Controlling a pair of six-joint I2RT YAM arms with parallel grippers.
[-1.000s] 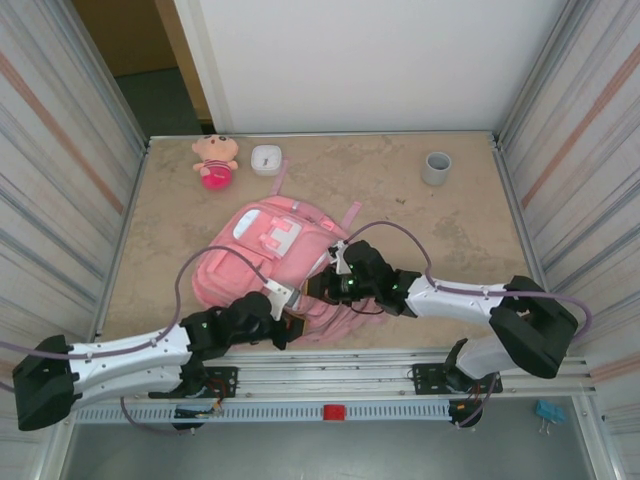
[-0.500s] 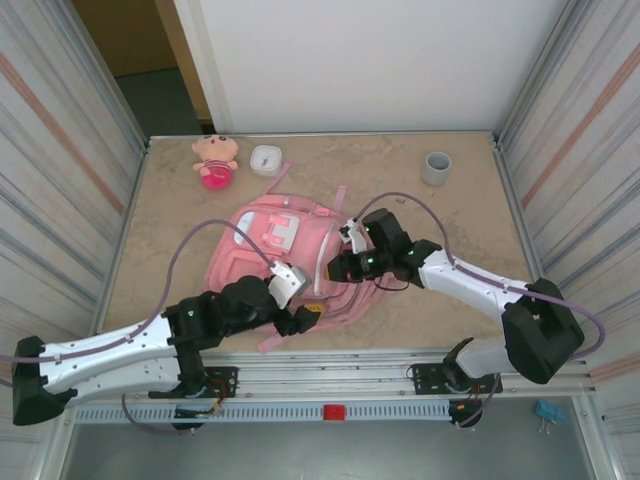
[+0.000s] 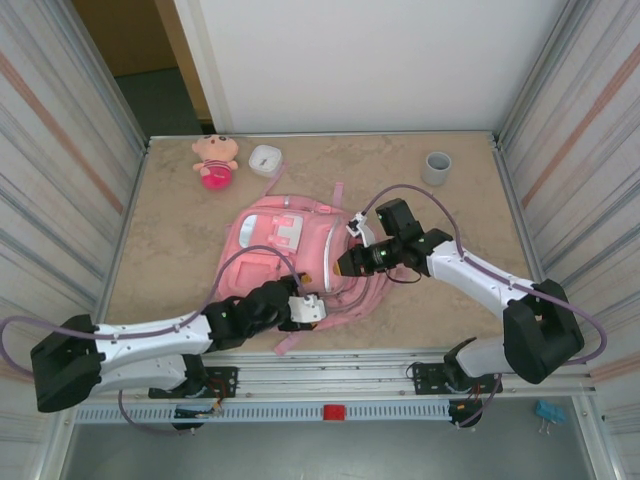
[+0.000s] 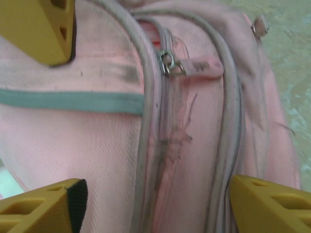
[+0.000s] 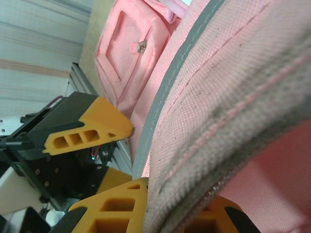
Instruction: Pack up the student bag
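The student bag (image 3: pixel 285 240) is seen lying flat near the middle of the table (image 3: pixel 460 220), with its front pockets turned up. The right gripper (image 3: pixel 345 266) is clamped on a fold of pink fabric with grey piping at the bag's right edge — the cloth is pinched between the yellow fingers (image 5: pixel 112 213). The left gripper (image 3: pixel 312 310) is poised over the bag's near end with its jaws spread wide apart — a zipper pull (image 4: pixel 167 63) is seen beyond them.

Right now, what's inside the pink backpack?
Only the outside of the pink backpack shows: fabric and a zipper pull. The fabric covers the interior, so its contents cannot be told.
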